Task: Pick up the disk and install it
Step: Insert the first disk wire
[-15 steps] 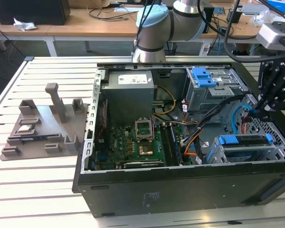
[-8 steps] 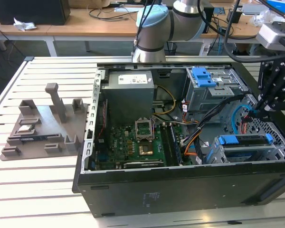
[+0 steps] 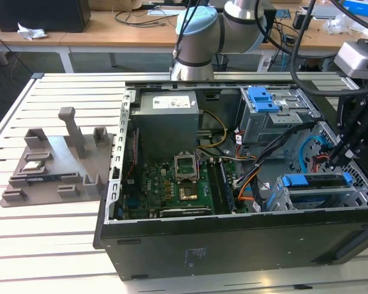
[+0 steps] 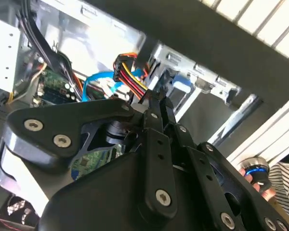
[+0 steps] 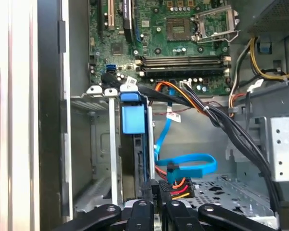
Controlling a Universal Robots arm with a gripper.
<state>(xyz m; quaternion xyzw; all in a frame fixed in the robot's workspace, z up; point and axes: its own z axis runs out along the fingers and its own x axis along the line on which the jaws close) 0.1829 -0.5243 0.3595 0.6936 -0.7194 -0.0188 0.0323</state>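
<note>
In the exterior view an open computer case (image 3: 233, 245) lies on a slatted table (image 3: 55, 239), and the disk (image 3: 313, 182) sits in the drive cage (image 3: 288, 199) at the near corner of the case on the exterior view's right, its blue caddy level with the cage top and a blue tab at the end nearer the motherboard (image 3: 178, 184). The gripper (image 3: 335, 160) hangs just above the far edge of that cage, close to the disk, though whether it touches is not clear. In the second wrist view the gripper (image 4: 157, 96) has its fingers drawn together to one tip with nothing between them, and that tip points toward the cage beside a bundle of red, yellow and orange wires (image 4: 127, 72). In the first wrist view the disk (image 5: 133, 118) is edge-on in the cage, its blue tab standing out toward the motherboard (image 5: 183, 43), with a blue cable (image 5: 188, 163) looped beside it; the gripper (image 5: 156, 187) is clenched and empty just short of the disk's other end. Judging by this, the pick-up is over and the installing step is in hand, near its end. Any further seating calls for a straight push along the cage rails, clear of the wires and cable.
</note>
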